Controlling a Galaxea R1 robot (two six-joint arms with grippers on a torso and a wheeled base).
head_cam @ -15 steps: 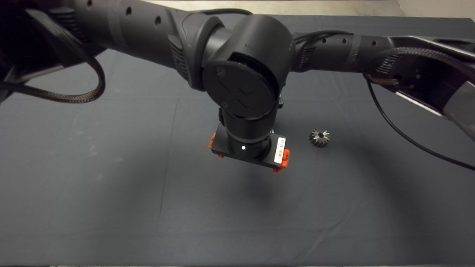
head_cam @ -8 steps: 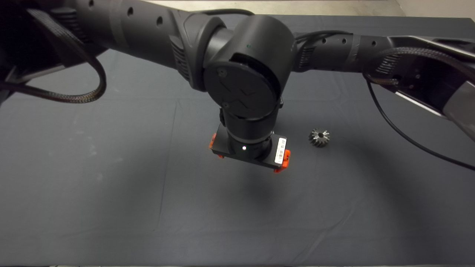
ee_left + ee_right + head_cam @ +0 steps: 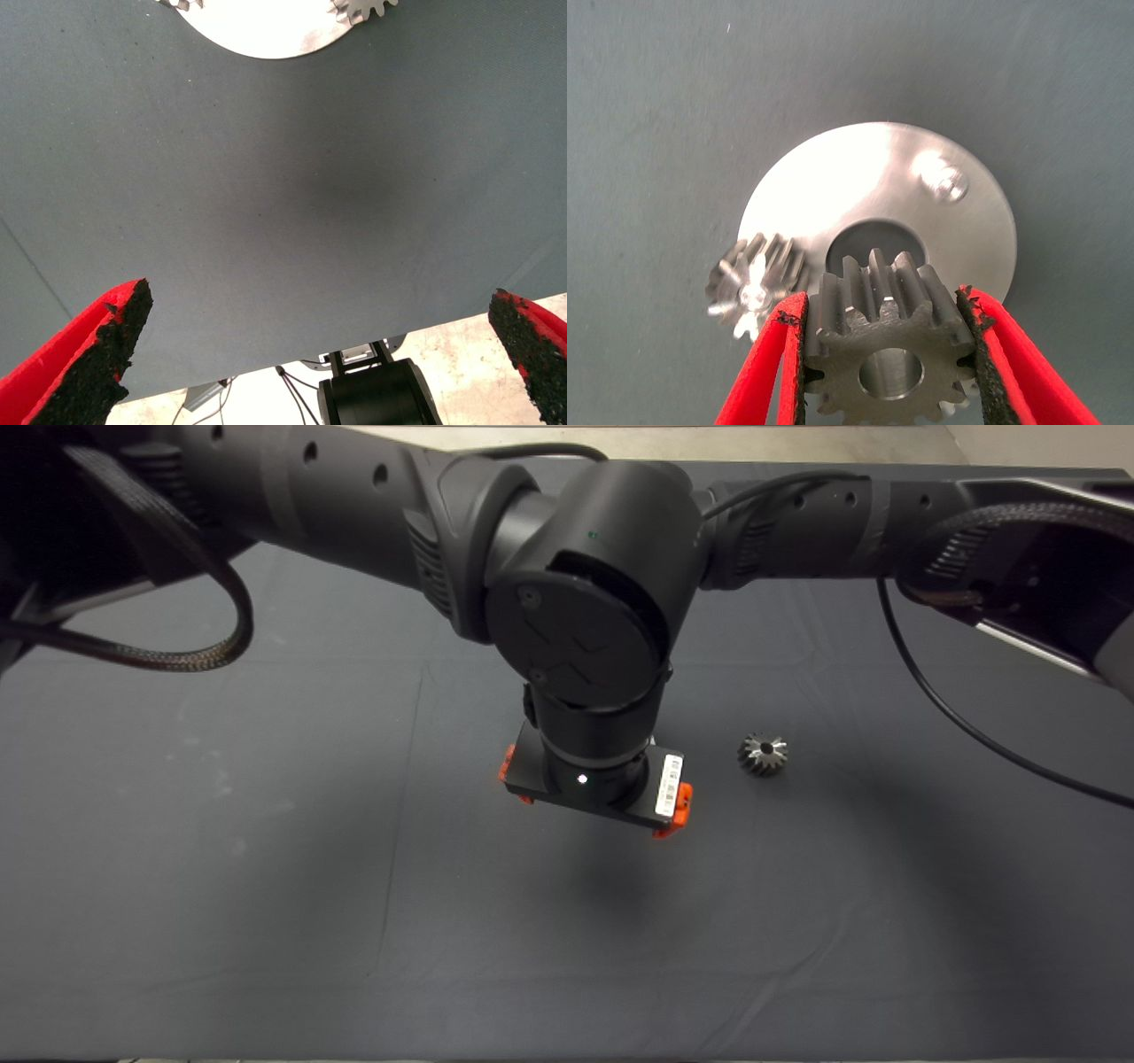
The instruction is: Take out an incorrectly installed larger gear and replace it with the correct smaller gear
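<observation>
While head view hides it, right hand (image 3: pixel 881 354) pinches larger gear (image 3: pixel 883 350); left hand (image 3: pixel 310 354) spread.

Dark mat (image 3: pixel 266 850) under me, creased w/ faint fold lines; round silver disc (image 3: pixel 833 199) flat on it, centre hole + small stud (image 3: pixel 943 177) nr its rim; pale floor (image 3: pixel 709 443) beyond mat's far edge.

The worktop (image 3: pixel 266 868) wears a dark slate-grey mat. The larger gear (image 3: pixel 888 341) is dull dark grey, clamped between the right end effector (image 3: pixel 881 372) and its red fingers (image 3: pixel 766 372) with black pads. A bright silver disc (image 3: pixel 877 199) gleams beneath. The smaller gear (image 3: pixel 762 754) is silvery steel.
</observation>
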